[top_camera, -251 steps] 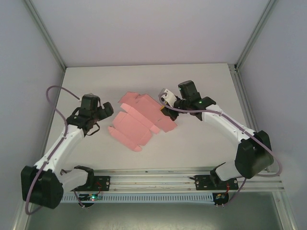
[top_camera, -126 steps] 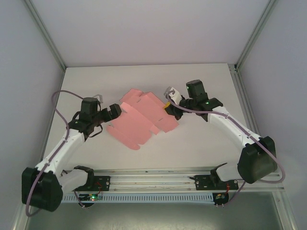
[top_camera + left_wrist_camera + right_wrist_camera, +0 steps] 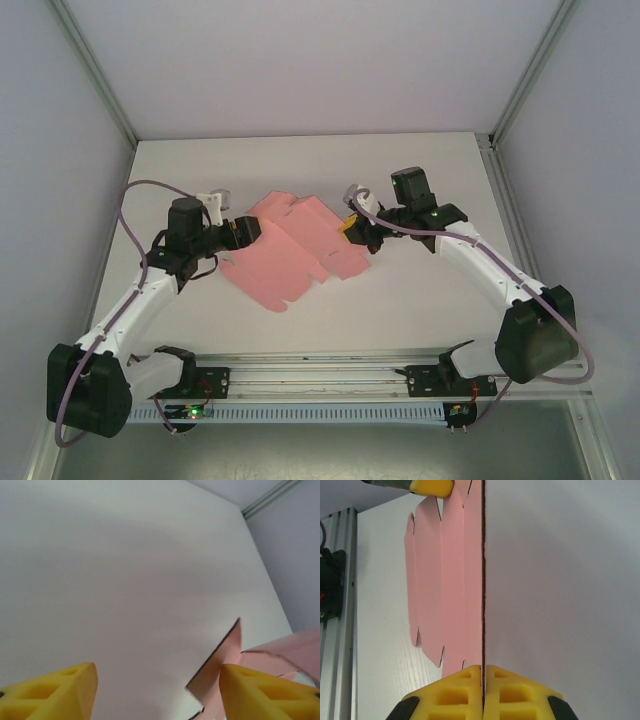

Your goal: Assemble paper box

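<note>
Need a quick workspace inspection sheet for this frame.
Surface: white table, bare around the work.
Job's things: paper box, a pink die-cut sheet, not yet assembled, mid-table between the arms.
Clutter: nothing seen.
Grippers: left end effector open at the sheet's left edge, a flap beside one pad; right end effector shut on the sheet's right edge.
Cables: purple cables loop clear of the sheet.
Surroundings: pale walls, aluminium frame posts, base rail.

Left gripper point(image 3: 243, 231) and right gripper point(image 3: 352, 228) seemingly touch the paper box point(image 3: 295, 250).
</note>
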You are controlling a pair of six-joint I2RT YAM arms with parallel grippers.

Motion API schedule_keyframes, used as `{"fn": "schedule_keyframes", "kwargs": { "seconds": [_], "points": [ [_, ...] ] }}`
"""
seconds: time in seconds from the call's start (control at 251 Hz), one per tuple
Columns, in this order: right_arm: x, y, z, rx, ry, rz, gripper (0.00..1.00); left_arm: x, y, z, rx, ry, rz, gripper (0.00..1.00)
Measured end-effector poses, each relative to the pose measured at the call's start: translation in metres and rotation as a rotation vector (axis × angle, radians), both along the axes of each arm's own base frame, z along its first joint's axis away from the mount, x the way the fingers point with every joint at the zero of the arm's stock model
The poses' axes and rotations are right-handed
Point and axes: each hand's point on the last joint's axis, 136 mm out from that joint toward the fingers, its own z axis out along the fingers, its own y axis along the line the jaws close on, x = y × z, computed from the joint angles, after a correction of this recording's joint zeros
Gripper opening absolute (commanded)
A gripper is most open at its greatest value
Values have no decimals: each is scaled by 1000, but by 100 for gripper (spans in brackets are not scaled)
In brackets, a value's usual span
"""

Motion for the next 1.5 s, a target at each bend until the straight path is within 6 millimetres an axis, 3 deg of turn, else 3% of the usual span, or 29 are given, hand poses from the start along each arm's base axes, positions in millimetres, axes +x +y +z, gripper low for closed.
{"fn": "schedule_keyframes", "kwargs": {
  "seconds": [0.108, 0.251, 0.375, 0.543, 0.774, 0.958, 1.065, 1.301, 1.5],
  "points": [
    [-2, -1, 6, 23, 0, 9, 0, 1, -5, 19, -28, -89, -27, 50],
    [-5, 0, 9, 45, 9, 26, 0, 0, -8, 32, -52, -150, -49, 19],
    [-3, -2, 10, 53, 31, 6, 0, -1, -10, 33, -62, -179, -62, 0],
    [11, -8, 10, 104, 107, -71, 0, -8, -9, 35, -94, -219, -53, 0],
    [25, -6, -16, 136, 278, -114, 0, -20, -12, 18, -94, -236, -71, 0],
    [25, -10, -36, 62, 342, -163, 0, -34, -42, 12, 123, -343, -169, 0],
    [26, -8, -38, 18, 345, -185, 0, -40, -55, 11, 264, -417, -202, 0],
    [24, -4, -40, -8, 367, -201, 0, -25, -50, -14, 451, -409, -151, 0],
    [26, 0, -56, -36, 437, -230, 0, -5, -41, -41, 455, -286, 5, 0]
  ]
}}
